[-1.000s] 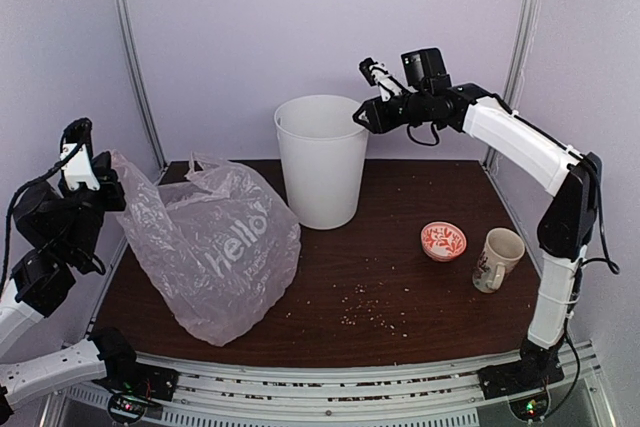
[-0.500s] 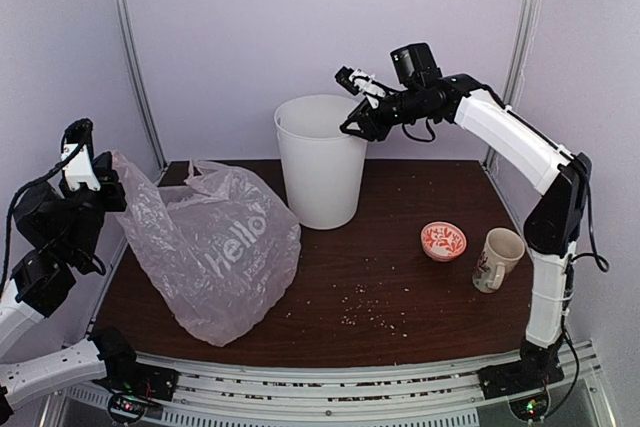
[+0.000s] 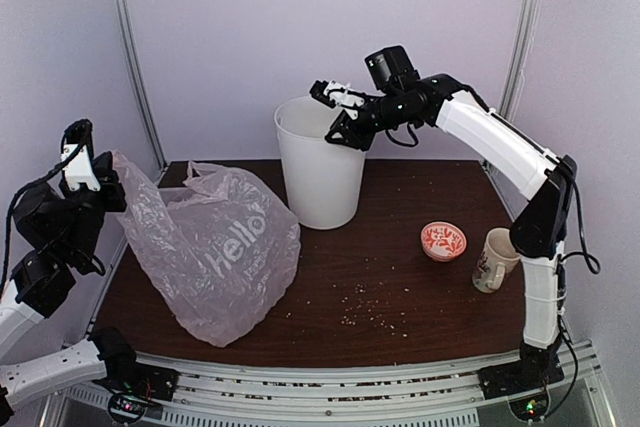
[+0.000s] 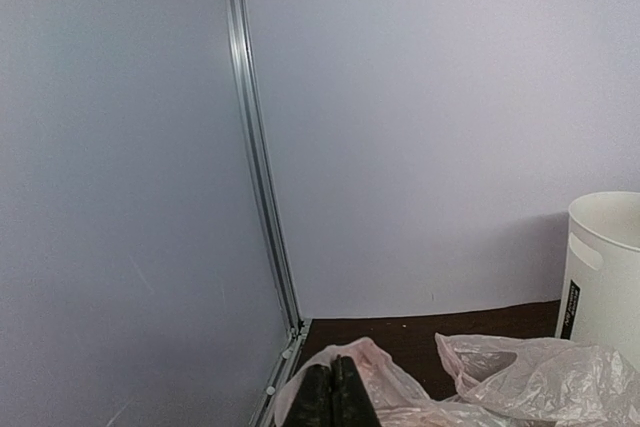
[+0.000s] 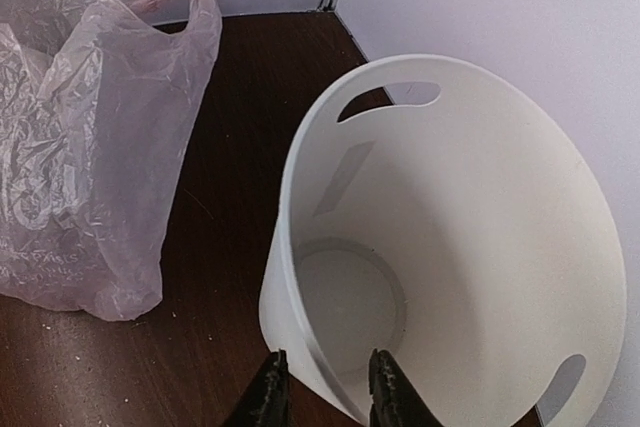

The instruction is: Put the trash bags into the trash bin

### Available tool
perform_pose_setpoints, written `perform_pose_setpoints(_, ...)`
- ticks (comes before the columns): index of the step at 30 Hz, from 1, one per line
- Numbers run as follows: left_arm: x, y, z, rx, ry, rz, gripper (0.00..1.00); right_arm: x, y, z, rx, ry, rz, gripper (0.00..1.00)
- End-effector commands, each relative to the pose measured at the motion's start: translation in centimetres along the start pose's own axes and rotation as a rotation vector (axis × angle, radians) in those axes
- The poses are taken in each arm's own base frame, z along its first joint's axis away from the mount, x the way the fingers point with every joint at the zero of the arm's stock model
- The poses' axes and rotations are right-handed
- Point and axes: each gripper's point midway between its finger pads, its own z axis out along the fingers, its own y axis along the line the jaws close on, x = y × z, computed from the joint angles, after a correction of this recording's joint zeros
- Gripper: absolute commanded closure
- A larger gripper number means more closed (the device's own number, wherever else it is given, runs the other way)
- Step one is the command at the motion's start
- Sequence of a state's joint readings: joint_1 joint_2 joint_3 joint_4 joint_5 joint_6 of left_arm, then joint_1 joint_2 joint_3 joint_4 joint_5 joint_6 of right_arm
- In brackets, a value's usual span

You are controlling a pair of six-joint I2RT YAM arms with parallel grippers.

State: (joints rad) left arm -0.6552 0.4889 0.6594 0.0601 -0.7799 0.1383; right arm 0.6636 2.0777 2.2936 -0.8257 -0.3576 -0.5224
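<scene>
Crumbs [image 3: 375, 315] lie scattered on the dark table [image 3: 430, 192] near its front edge. Left of them the pale-pink trash bag [image 3: 220, 247] sits slumped on the tabletop, outside the bin, its white "hello" lettering facing forward. Its upper left corner is drawn up to the left gripper [image 4: 335, 395].

In the left wrist view the two dark fingers are pressed flat together with pink plastic bunched round them. They seem to be pinching the bag's edge, though the seam between them hides whatever film is caught there.

To the right, a small red-patterned bowl [image 3: 443, 241] and a floral mug [image 3: 497, 258] stand just beside each other, well apart from the bag.

Farther back the white trash bin [image 3: 320, 162] stands upright, close by the bag's right shoulder; whether the two touch is unclear. The left wrist view cuts the bin off at the frame's right edge.

The right gripper [image 5: 325, 392] is at the bin's rim with its jaws spread — one finger outside the wall, one inside, the rim between them. Whether either finger touches the plastic is too hard to make out.
</scene>
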Motion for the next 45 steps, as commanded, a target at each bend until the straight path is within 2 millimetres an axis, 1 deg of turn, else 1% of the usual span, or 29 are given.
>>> perform_pose_setpoints(1,-0.7,0.2,-0.1,0.003,-0.036,-0.021,1.0,1.4,2.8,0.1,-0.042,0.108,-0.065,0.72)
perform_pose_setpoints(7,-0.8,0.3,-0.2,-0.001,-0.038,-0.023,1.0,1.6,5.5,-0.1,-0.087,0.156,-0.095,0.73)
perform_pose_setpoints(9,-0.7,0.3,-0.1,0.0,-0.037,-0.021,1.0,1.3,6.0,-0.5,-0.097,0.151,-0.096,0.74)
perform_pose_setpoints(13,-0.6,0.2,-0.1,0.001,-0.036,-0.021,1.0,0.4,6.5,-1.2,-0.102,0.123,-0.093,0.74)
perform_pose_setpoints(19,-0.6,0.3,-0.1,-0.001,-0.035,-0.019,1.0,0.5,6.9,-1.5,-0.109,0.133,-0.093,0.76)
perform_pose_setpoints(25,-0.6,0.4,-0.1,-0.003,-0.037,-0.023,1.0,0.7,7.3,-1.7,-0.116,0.141,-0.096,0.83)
perform_pose_setpoints(32,-0.5,0.3,-0.1,-0.004,-0.036,-0.019,1.0,0.8,8.9,-1.8,-0.136,0.153,-0.107,0.93)
perform_pose_setpoints(37,-0.4,0.4,-0.1,-0.008,-0.034,-0.015,1.0,0.4,10.0,-3.0,-0.148,0.146,-0.119,1.0)
perform_pose_setpoints(45,-0.4,0.6,-0.2,-0.016,-0.038,-0.014,1.0,-0.2,11.0,-5.6,-0.16,0.126,-0.129,1.0)
